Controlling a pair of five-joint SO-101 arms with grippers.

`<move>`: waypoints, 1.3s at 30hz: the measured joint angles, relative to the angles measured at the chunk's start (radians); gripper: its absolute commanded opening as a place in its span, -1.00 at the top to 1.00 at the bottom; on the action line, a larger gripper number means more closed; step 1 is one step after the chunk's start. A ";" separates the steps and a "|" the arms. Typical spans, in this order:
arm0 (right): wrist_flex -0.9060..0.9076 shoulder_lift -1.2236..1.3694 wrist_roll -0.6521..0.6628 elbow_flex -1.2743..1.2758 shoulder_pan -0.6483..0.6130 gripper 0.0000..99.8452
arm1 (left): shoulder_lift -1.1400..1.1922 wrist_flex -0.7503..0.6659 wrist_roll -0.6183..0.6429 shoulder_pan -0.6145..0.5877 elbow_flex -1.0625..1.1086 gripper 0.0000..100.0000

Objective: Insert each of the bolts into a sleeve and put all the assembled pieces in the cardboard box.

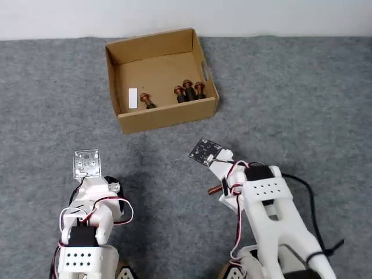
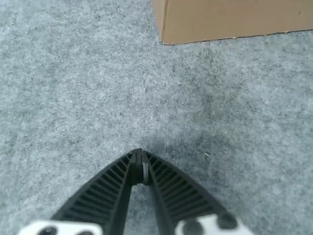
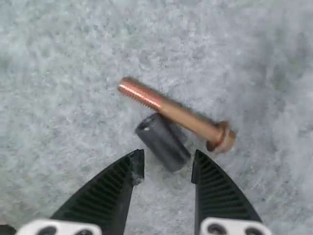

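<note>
A copper bolt (image 3: 176, 113) lies flat on the grey carpet, and a dark sleeve (image 3: 163, 142) lies loose beside it, touching its shank. My right gripper (image 3: 166, 166) hovers open just over the sleeve, one finger on each side of its near end. From above, the bolt's tip (image 1: 214, 189) pokes out beside the right arm. The cardboard box (image 1: 160, 119) at the back holds several assembled pieces (image 1: 189, 90) and one more (image 1: 146, 100) lying apart. My left gripper (image 2: 138, 159) is shut on nothing, low over bare carpet short of the box corner (image 2: 215, 22).
Grey carpet covers the whole table. The box stands open-topped at the back centre, with a white label (image 1: 133, 98) inside it. Both arm bases sit at the near edge, and a black cable (image 1: 311, 203) trails beside the right arm.
</note>
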 measured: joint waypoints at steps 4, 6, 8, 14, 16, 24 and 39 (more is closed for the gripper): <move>-0.072 0.077 0.000 0.000 -0.011 0.72 | 0.000 0.000 0.000 0.000 0.000 0.99; -0.104 0.117 0.000 0.000 -0.023 0.72 | 0.000 0.000 0.000 0.000 0.000 0.99; -0.133 0.160 0.000 0.000 -0.021 0.73 | 0.000 0.000 0.000 0.000 0.000 0.99; -0.157 0.247 -0.006 -0.051 -0.015 0.94 | 0.000 0.000 0.000 0.000 0.000 0.99; -0.155 0.284 -0.046 -0.087 -0.014 0.99 | 0.000 0.000 0.000 0.000 0.000 0.99; 0.020 0.311 -0.322 -0.287 -0.023 0.98 | 0.000 0.000 0.000 0.000 0.000 0.99; 0.539 0.311 -0.957 -0.687 -0.035 0.98 | 0.000 0.000 0.000 0.000 0.000 0.99</move>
